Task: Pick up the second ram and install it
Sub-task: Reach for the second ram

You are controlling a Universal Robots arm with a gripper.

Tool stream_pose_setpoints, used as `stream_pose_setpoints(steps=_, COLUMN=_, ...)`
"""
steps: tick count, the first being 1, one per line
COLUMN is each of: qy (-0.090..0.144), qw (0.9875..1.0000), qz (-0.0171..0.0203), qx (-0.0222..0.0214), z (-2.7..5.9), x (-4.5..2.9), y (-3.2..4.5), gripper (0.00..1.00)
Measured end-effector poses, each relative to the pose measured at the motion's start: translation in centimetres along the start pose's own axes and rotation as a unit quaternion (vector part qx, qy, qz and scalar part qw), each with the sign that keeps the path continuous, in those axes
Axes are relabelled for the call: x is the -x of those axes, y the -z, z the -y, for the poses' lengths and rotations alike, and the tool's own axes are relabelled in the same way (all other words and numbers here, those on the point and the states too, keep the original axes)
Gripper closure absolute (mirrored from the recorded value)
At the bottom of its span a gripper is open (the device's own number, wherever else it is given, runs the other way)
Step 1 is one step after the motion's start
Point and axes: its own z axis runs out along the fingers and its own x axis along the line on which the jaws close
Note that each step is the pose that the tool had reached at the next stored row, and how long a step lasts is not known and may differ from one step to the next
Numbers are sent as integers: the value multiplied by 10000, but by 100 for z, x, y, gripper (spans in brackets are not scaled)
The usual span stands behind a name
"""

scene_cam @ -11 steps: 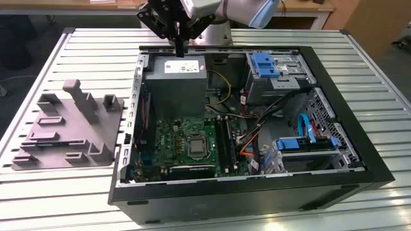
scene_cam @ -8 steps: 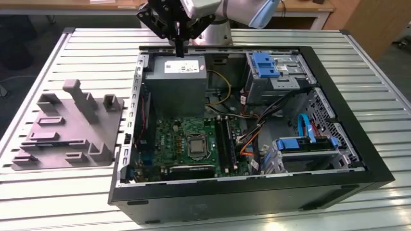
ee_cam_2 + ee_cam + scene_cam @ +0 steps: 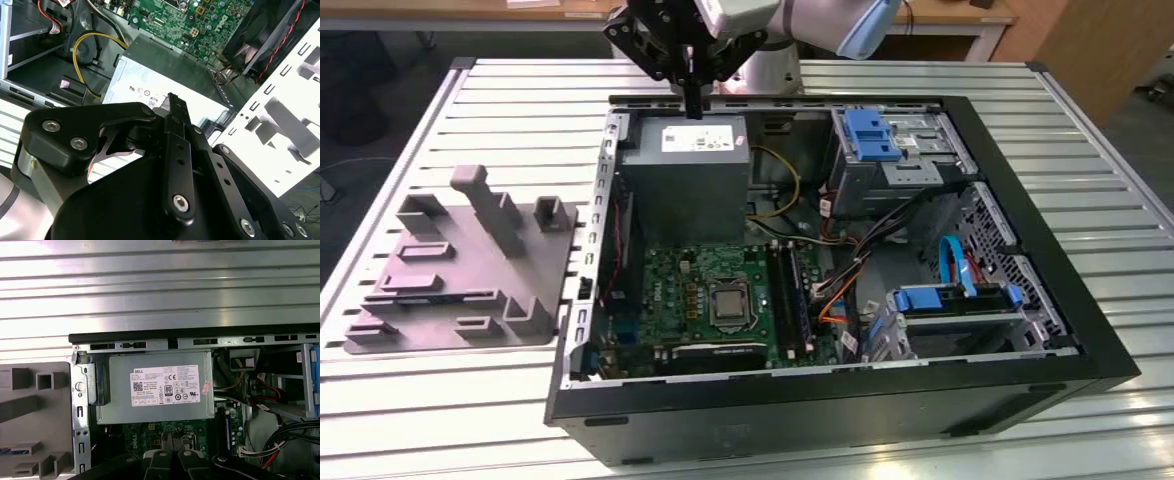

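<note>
My gripper hangs over the back rim of the open computer case, just above the grey power supply box. Its fingers meet in a point with nothing between them, also seen in both wrist views. On the green motherboard, long dark narrow sticks stand in the memory slots beside the processor. The grey holder block beside the case at the exterior view's left carries a thin dark stick.
The case lies on a slatted metal table. Inside it are blue drive brackets, a drive cage and loose cables. The power supply sits straight under the wrist.
</note>
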Motion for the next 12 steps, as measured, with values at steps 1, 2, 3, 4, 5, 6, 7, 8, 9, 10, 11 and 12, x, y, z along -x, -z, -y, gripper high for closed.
stream_pose_setpoints(steps=1, qy=0, qw=10000, qz=0, qx=0, z=0, x=-1, y=0, gripper=90)
stream_pose_setpoints(steps=2, qy=0, qw=10000, qz=0, qx=0, z=0, x=-4, y=0, gripper=90)
stream_pose_setpoints(steps=3, qy=0, qw=10000, qz=0, qx=0, z=1, x=-10, y=0, gripper=90)
stream_pose_setpoints(steps=4, qy=0, qw=10000, qz=0, qx=0, z=2, x=-21, y=0, gripper=90)
stream_pose_setpoints(steps=5, qy=0, qw=10000, qz=0, qx=0, z=3, x=-34, y=0, gripper=90)
stream_pose_setpoints(steps=6, qy=0, qw=10000, qz=1, qx=1, z=3, x=-49, y=0, gripper=90)
stream_pose_setpoints(steps=7, qy=0, qw=10000, qz=2, qx=1, z=4, x=-64, y=0, gripper=90)
stream_pose_setpoints(steps=8, qy=0, qw=10000, qz=2, qx=2, z=5, x=-80, y=0, gripper=90)
stream_pose_setpoints(steps=9, qy=0, qw=10000, qz=2, qx=2, z=6, x=-94, y=0, gripper=90)
stream_pose_setpoints(steps=10, qy=0, qw=10000, qz=2, qx=2, z=6, x=-110, y=0, gripper=90)
stream_pose_setpoints(steps=11, qy=0, qw=10000, qz=3, qx=2, z=7, x=-126, y=0, gripper=90)
stream_pose_setpoints(steps=12, qy=0, qw=10000, qz=3, qx=2, z=8, x=-140, y=0, gripper=90)
